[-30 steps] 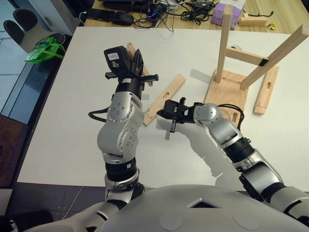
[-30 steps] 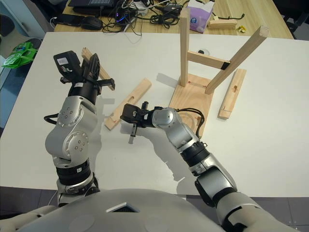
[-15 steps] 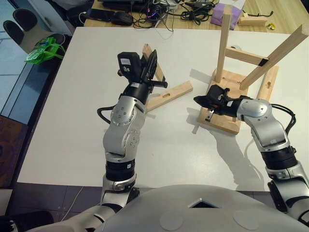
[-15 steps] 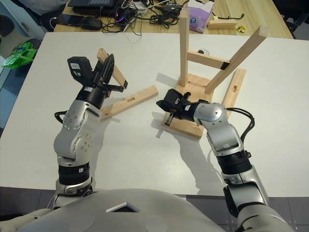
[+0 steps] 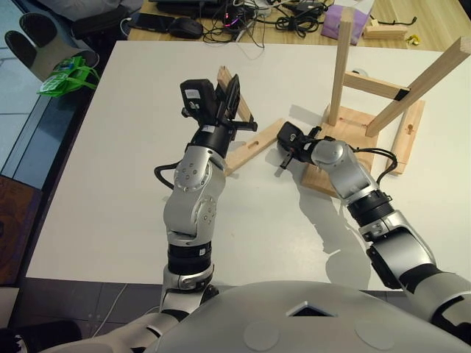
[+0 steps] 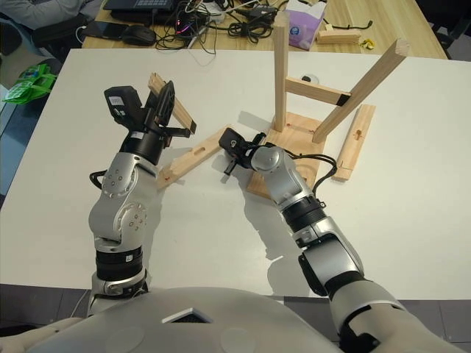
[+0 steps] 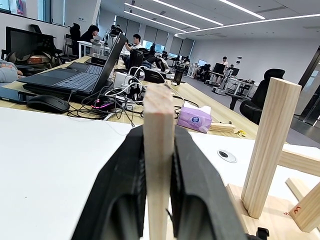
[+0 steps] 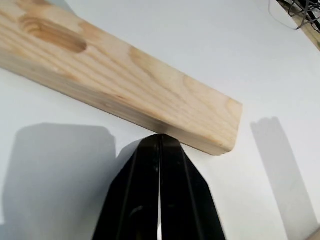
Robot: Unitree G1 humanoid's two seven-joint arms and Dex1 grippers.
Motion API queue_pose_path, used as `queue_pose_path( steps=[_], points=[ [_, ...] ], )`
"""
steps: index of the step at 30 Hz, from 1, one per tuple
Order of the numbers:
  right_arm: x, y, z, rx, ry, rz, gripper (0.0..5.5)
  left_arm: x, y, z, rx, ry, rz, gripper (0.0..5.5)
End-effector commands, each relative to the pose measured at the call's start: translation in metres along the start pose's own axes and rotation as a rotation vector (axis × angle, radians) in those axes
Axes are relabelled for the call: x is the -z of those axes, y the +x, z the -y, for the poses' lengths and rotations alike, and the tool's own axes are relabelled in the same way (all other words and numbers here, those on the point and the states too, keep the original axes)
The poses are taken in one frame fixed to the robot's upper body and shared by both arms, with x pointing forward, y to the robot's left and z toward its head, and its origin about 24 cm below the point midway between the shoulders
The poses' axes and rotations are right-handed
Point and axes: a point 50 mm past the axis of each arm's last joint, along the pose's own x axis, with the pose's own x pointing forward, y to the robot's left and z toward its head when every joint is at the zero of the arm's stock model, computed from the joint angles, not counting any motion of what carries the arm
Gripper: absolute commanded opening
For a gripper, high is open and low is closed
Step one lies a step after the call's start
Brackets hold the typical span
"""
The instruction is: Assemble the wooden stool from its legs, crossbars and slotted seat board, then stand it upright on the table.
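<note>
Near the middle of the white surface (image 5: pixel 110 147), the right end effector (image 8: pixel 160 142) has its two fingers pressed together with nothing between them. Their tips meet the long edge of a slotted crossbar (image 5: pixel 252 145) close to its end, and that bar lies flat. Left of it, the left end effector (image 5: pixel 229 103) is raised and clamped on a second wooden bar (image 6: pixel 158 84). Toward the upper right of the frame, the seat board (image 5: pixel 352 119) lies flat with two legs (image 5: pixel 339 66) and a joining crossbar (image 5: pixel 372 86) standing up from it. Another slotted piece (image 5: pixel 407 136) lies just beside the board.
</note>
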Motion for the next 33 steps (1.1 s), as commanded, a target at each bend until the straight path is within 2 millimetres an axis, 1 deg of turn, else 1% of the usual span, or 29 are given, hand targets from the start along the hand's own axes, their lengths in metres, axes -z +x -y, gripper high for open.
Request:
queue_pose_path(
  steps=[1, 4, 6, 8, 9, 11, 13, 15, 16, 18, 20, 22, 23, 28, 31, 33],
  points=[
    [-0.004, 0.006, 0.006, 0.040, 0.019, 0.008, 0.00, -0.003, 0.000, 0.000, -0.004, 0.011, 0.007, 0.40],
    [-0.011, -0.001, 0.007, 0.068, 0.056, 0.068, 0.00, -0.002, -0.001, 0.000, 0.009, 0.038, -0.007, 0.40],
    [-0.017, -0.010, 0.007, 0.096, 0.104, 0.133, 0.00, -0.001, -0.003, 0.001, 0.018, 0.056, -0.019, 0.40],
    [-0.028, -0.027, 0.005, 0.110, 0.147, 0.271, 0.00, 0.001, -0.005, 0.001, 0.037, 0.067, -0.026, 0.40],
    [-0.033, -0.038, 0.006, 0.124, 0.179, 0.343, 0.00, 0.002, -0.007, 0.001, 0.055, 0.070, -0.024, 0.40],
    [-0.035, -0.060, 0.007, 0.137, 0.221, 0.422, 0.00, 0.009, -0.011, 0.000, 0.103, 0.077, -0.016, 0.40],
    [-0.026, -0.078, 0.006, 0.125, 0.200, 0.432, 0.00, 0.020, -0.014, -0.007, 0.139, 0.110, -0.020, 0.40],
    [-0.014, -0.092, 0.005, 0.103, 0.195, 0.412, 0.00, 0.031, -0.015, -0.014, 0.163, 0.140, -0.028, 0.40],
    [-0.004, -0.099, 0.005, 0.100, 0.206, 0.394, 0.00, 0.040, -0.015, -0.018, 0.180, 0.153, -0.044, 0.40],
    [0.023, -0.112, 0.004, 0.091, 0.212, 0.331, 0.00, 0.056, -0.013, -0.024, 0.227, 0.187, -0.068, 0.40],
    [0.047, -0.123, -0.004, 0.052, 0.235, 0.272, 0.00, 0.060, -0.008, -0.027, 0.266, 0.214, -0.060, 0.40],
    [0.060, -0.128, -0.010, 0.040, 0.274, 0.247, 0.00, 0.058, -0.003, -0.028, 0.292, 0.219, -0.040, 0.40],
    [0.062, -0.128, -0.010, 0.044, 0.286, 0.246, 0.00, 0.058, -0.001, -0.029, 0.301, 0.224, -0.038, 0.40],
    [0.055, -0.124, -0.006, 0.074, 0.287, 0.280, 0.00, 0.069, 0.001, -0.031, 0.365, 0.292, -0.112, 0.40],
    [0.052, -0.122, -0.004, 0.092, 0.274, 0.292, 0.00, 0.081, -0.001, -0.034, 0.403, 0.384, -0.249, 0.40],
    [0.051, -0.120, -0.004, 0.099, 0.266, 0.299, 0.00, 0.085, -0.001, -0.033, 0.410, 0.421, -0.322, 0.40]
  ],
)
